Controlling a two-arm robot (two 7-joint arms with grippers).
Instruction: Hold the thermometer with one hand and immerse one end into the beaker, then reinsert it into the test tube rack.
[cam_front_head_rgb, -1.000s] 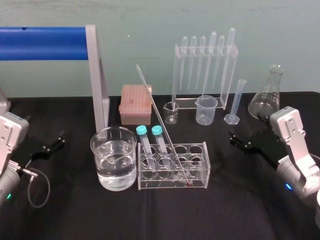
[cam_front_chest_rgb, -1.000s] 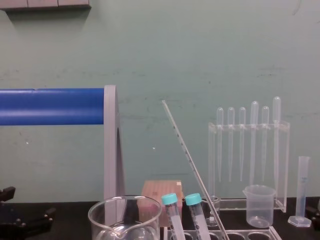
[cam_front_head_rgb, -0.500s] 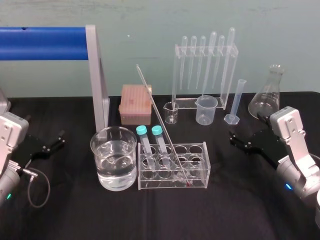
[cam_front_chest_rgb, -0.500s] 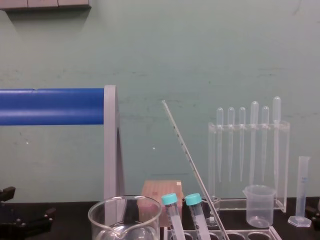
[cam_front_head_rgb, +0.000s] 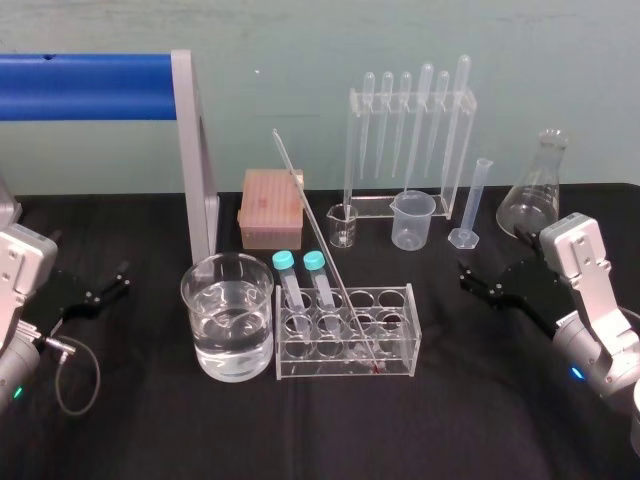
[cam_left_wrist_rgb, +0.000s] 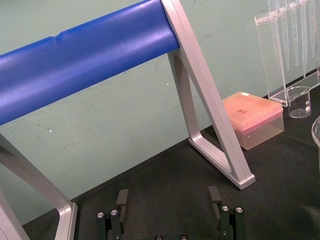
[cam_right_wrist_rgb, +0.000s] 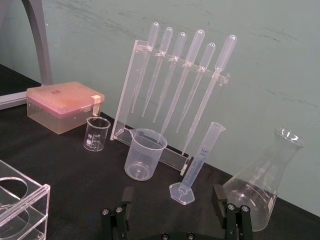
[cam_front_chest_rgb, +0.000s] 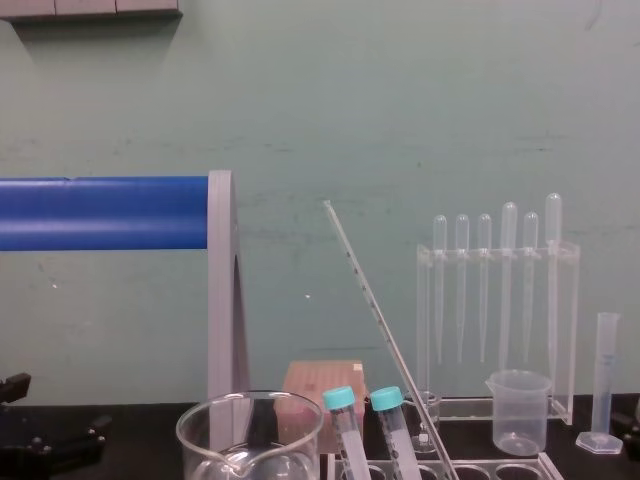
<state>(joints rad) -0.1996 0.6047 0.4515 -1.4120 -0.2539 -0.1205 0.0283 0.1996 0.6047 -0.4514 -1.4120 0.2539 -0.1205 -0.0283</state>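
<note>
1. Head view: find thermometer (cam_front_head_rgb: 307, 205) leaning in rack (cam_front_head_rgb: 400, 292), foot near the rack's front, top tilted left toward beaker (cam_front_head_rgb: 190, 300) just beside. Note left gripper (cam_front_head_rgb: 122, 277) and right gripper (cam_front_head_rgb: 468, 278) low, well apart from rack, jaws apart, empty. Risk snapping the thin glass against the hole rim if pulled off its tilt.
2. Left wrist view: confirm fingers spread, nothing between; catch just a sliver of beaker rim.
3. Right wrist view: confirm same, spread and empty; get rack as a cut-off corner.
4. Chest view: lose thermometer foot and water level below the edge; cannot tell clearance to capped tubes (cam_front_chest_rgb: 388, 420). Risk knocking these on lift-out.
</note>
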